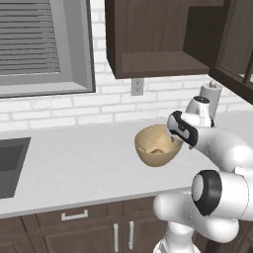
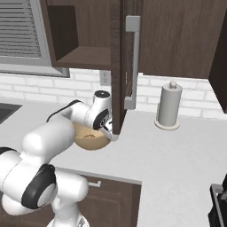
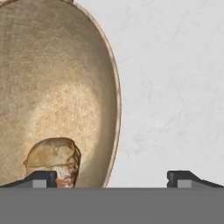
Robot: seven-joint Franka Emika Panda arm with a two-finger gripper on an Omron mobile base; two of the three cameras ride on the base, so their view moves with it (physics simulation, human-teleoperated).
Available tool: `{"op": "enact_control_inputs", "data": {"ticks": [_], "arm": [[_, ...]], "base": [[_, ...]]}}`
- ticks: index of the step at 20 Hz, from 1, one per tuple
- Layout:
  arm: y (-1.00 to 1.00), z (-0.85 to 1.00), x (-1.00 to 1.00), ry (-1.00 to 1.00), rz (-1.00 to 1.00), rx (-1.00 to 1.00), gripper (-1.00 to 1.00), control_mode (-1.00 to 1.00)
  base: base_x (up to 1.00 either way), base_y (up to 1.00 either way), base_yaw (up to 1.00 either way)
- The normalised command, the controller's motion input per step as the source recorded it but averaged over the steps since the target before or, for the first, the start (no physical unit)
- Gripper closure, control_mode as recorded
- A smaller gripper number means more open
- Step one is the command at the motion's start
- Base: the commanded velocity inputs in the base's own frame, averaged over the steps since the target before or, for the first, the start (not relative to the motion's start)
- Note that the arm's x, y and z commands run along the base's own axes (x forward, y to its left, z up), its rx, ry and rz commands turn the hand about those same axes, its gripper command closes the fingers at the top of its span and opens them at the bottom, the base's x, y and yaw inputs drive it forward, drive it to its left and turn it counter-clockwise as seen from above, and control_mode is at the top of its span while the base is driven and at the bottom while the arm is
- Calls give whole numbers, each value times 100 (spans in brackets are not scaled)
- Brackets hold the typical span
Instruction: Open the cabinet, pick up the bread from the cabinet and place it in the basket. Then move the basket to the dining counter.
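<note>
White worktop [image 1: 84, 163] under white brick wall, sink [image 1: 11, 165] at 9 o'clock. Cabinet [image 2: 128, 62] open. Basket [image 1: 155, 147] on worktop, bread [image 3: 54, 158] inside. Gripper [image 3: 112, 178] spread wide, empty, straddling basket rim. Paper towel roll [image 2: 169, 105] at 3 o'clock.

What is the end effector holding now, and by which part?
Nothing: the end effector is open astride the basket rim, with the bread lying inside.
</note>
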Motion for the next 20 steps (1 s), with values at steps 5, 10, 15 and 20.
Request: {"op": "enact_control_inputs", "data": {"ticks": [5,10,15,20], "arm": [[2,-36,22,0,0,0,-100,-100],[2,-31,24,0,0,0,-100,-100],[1,-34,11,0,0,0,-100,-100],[14,-17,0,0,0,0,-100,-100]], "base": [[0,0,0],[0,0,0],[0,0,0],[0,0,0]]}}
